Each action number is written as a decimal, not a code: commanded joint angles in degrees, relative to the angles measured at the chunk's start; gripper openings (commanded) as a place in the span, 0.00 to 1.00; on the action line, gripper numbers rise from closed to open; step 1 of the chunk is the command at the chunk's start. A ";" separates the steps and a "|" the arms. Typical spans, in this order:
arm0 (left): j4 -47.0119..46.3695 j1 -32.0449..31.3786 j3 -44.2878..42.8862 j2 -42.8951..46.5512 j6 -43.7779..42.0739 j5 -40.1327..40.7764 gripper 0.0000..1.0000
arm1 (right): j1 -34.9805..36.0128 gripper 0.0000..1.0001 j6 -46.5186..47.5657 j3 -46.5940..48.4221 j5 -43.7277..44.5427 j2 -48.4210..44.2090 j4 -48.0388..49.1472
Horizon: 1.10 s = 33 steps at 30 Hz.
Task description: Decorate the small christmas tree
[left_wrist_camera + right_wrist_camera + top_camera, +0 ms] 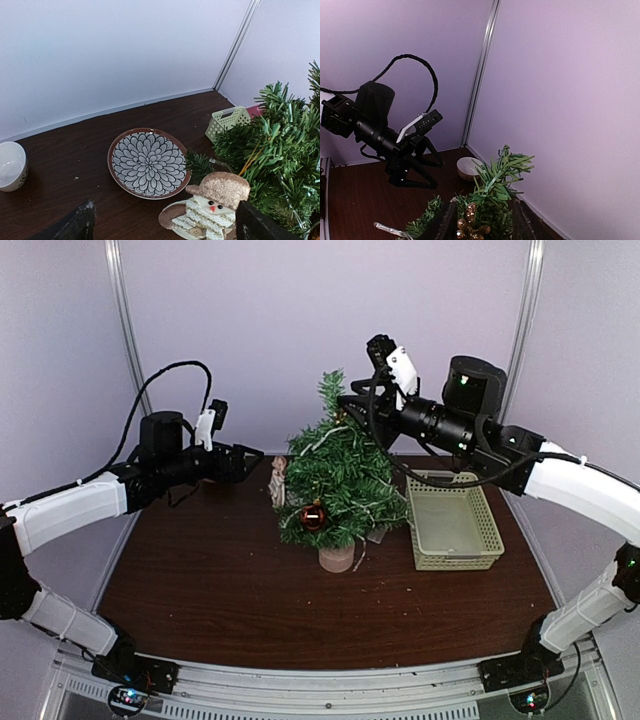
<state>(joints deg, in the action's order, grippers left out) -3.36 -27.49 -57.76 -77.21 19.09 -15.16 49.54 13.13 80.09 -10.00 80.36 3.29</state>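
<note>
Pale lilac walls [250, 320] back a dark brown wooden table [220, 590]. At left, the left gripper [250, 455] hovers with jaws spread wide, holding nothing. Beside it a felt snowman ornament [210, 207] hangs on the left side of the small christmas tree [340, 475], which stands mid-table and carries a shiny red bauble [313, 517]. The right gripper [483, 222] sits at the treetop, jaws partly parted around a gold berry cluster [470, 225]. Rightmost, the pale green plastic basket [452, 565] shows nothing inside, so decorating looks nearly finished.

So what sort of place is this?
Likely a lab test booth: plain walls on metal posts box in one table, with a left robot arm and right arm bolted at its edge.
</note>
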 commanded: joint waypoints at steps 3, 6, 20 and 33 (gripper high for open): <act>-2.40 -0.37 -1.31 -0.24 -0.77 0.47 0.98 | 0.60 0.48 -1.04 0.96 0.50 -2.22 -0.41; -2.20 -0.37 -1.24 0.07 -0.74 0.50 0.98 | 0.73 0.57 -2.22 1.66 0.52 -3.90 -1.11; 1.04 -0.37 -1.01 1.22 -0.08 2.59 0.98 | -2.28 0.78 -12.08 4.93 14.15 -14.76 -34.51; 0.90 -0.30 0.46 0.95 1.71 3.45 0.98 | -27.33 0.57 -22.21 -6.01 4.23 -9.08 -60.76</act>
<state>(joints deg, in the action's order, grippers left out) -1.54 -27.49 -57.76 -77.19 19.90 -12.53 26.11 -6.24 78.74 -2.81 68.42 -48.01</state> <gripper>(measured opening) 0.976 0.598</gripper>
